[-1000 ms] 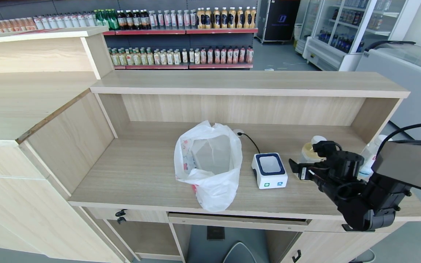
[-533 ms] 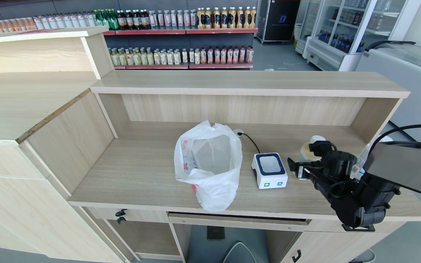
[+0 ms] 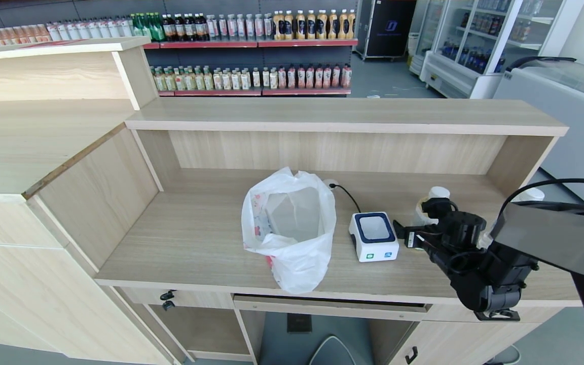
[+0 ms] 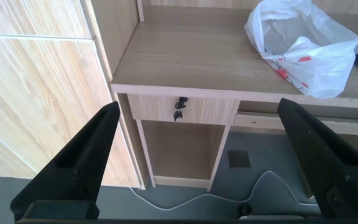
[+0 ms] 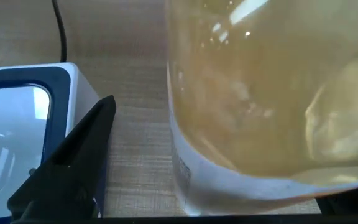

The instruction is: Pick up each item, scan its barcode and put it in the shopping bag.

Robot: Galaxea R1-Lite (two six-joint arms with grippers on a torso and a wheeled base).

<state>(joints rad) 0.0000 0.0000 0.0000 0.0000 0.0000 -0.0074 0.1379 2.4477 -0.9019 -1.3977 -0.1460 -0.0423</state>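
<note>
Edging leftward over the worktop (image 3: 206, 238) since the earlier frames, the right tool (image 3: 415, 222) is drawing up to the yellow-filled bottle (image 5: 272, 93), which is standing upright just beside the scanner (image 3: 373, 235). Its jaws are spread and gripping nothing, with one finger (image 5: 67, 168) lying between bottle and scanner. The bottle's long axis is running vertical, directly ahead of this tool. The left tool (image 4: 197, 155) is hanging released, low and well apart, so the right arm is nearer.
</note>
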